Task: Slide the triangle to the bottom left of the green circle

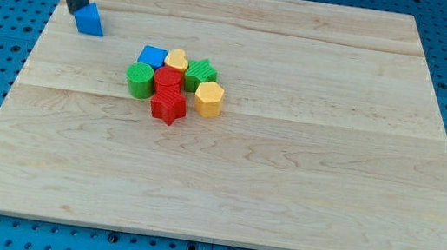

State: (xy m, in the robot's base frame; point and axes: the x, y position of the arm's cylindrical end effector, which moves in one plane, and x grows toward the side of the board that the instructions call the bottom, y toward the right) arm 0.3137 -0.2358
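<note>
My tip (76,10) touching blue triangle (91,20) at upper left, well apart from green circle (139,80) in cluster

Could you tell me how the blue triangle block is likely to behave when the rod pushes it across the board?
The blue triangle looks rigid and low with a flat base, so it should slide rather than tip or roll. My tip touches its upper-left side; an off-centre push on the angled face may spin it. The smooth wooden board probably offers little resistance.
</note>
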